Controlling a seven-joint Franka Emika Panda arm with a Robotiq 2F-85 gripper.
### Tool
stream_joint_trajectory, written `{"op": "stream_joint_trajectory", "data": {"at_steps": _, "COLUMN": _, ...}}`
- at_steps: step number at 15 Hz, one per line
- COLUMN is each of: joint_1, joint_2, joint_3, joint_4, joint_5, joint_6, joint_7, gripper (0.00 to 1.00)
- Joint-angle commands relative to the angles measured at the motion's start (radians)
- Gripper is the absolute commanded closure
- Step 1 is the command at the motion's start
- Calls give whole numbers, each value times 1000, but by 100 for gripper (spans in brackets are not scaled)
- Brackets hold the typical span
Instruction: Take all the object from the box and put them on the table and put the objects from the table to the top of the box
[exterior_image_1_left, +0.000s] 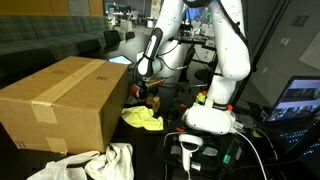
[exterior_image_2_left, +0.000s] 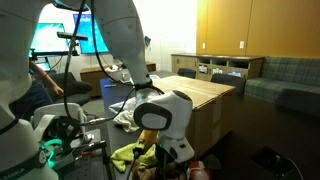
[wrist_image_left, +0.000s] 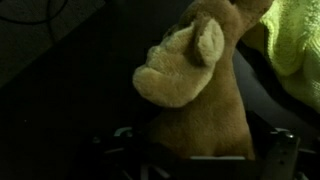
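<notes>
Brown toy (wrist_image_left: 195, 100) | long axis vertical in wrist view | face leftward

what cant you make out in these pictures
- Large brown cardboard box: its closed top hides any contents in both exterior views.
- Small brown plush toy: its base is hidden behind the gripper in the wrist view.
- Gripper: its fingers are dark and blurred in the wrist view, so whether they touch the toy cannot be told.
- Bright yellow soft cloth: cut off by the wrist view's right edge.
</notes>
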Motion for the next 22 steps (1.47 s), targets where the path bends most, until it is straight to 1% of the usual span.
{"op": "stream_joint_trajectory", "data": {"at_steps": 1, "joint_1": -12, "joint_2": 53, "joint_3": 11, "joint_4": 43, "joint_5": 22, "joint_6": 21, "joint_7": -22, "gripper": 13}}
{"op": "stream_joint_trajectory", "data": {"at_steps": 2, "joint_1": -14, "joint_2": 57, "joint_3": 13, "joint_4": 46, "joint_5": 27, "joint_6": 21, "joint_7": -21, "gripper": 30}}
{"op": "stream_joint_trajectory", "data": {"at_steps": 3, "joint_1": -12, "joint_2": 60, "joint_3": 11, "joint_4": 47, "joint_5": 27, "joint_6": 19, "joint_7": -20, "gripper": 38}}
{"op": "stream_joint_trajectory", "data": {"at_steps": 4, "joint_1": -13, "joint_2": 59, "joint_3": 12, "joint_4": 46, "joint_5": 30, "joint_6": 19, "joint_7": -21, "gripper": 47}}
{"op": "stream_joint_trajectory", "data": {"at_steps": 6, "joint_1": -10, "joint_2": 49, "joint_3": 14, "joint_4": 41, "joint_5": 33, "joint_6": 20, "joint_7": -18, "gripper": 60}}
{"op": "stream_joint_trajectory", "data": {"at_steps": 9, "joint_1": -4, "joint_2": 27, "joint_3": 7, "joint_4": 27, "joint_5": 26, "joint_6": 16, "joint_7": -16, "gripper": 82}}
{"op": "stream_joint_trajectory", "data": {"at_steps": 11, "joint_1": -3, "joint_2": 6, "joint_3": 0, "joint_4": 13, "joint_5": 19, "joint_6": 14, "joint_7": -18, "gripper": 88}}
{"op": "stream_joint_trajectory", "data": {"at_steps": 12, "joint_1": -2, "joint_2": -7, "joint_3": -2, "joint_4": 5, "joint_5": 19, "joint_6": 12, "joint_7": -18, "gripper": 88}}
{"op": "stream_joint_trajectory", "data": {"at_steps": 13, "joint_1": -4, "joint_2": -28, "joint_3": -3, "joint_4": -10, "joint_5": 20, "joint_6": 9, "joint_7": -22, "gripper": 84}}
{"op": "stream_joint_trajectory", "data": {"at_steps": 15, "joint_1": -12, "joint_2": -80, "joint_3": 2, "joint_4": -46, "joint_5": 21, "joint_6": 6, "joint_7": -42, "gripper": 86}}
{"op": "stream_joint_trajectory", "data": {"at_steps": 16, "joint_1": -11, "joint_2": -108, "joint_3": 0, "joint_4": -64, "joint_5": 19, "joint_6": 6, "joint_7": -47, "gripper": 84}}
{"op": "stream_joint_trajectory", "data": {"at_steps": 20, "joint_1": 5, "joint_2": -285, "joint_3": -15, "joint_4": -158, "joint_5": -27, "joint_6": -29, "joint_7": -72, "gripper": 84}}
{"op": "stream_joint_trajectory", "data": {"at_steps": 22, "joint_1": 6, "joint_2": -381, "joint_3": -10, "joint_4": -193, "joint_5": -41, "joint_6": -57, "joint_7": -75, "gripper": 84}}
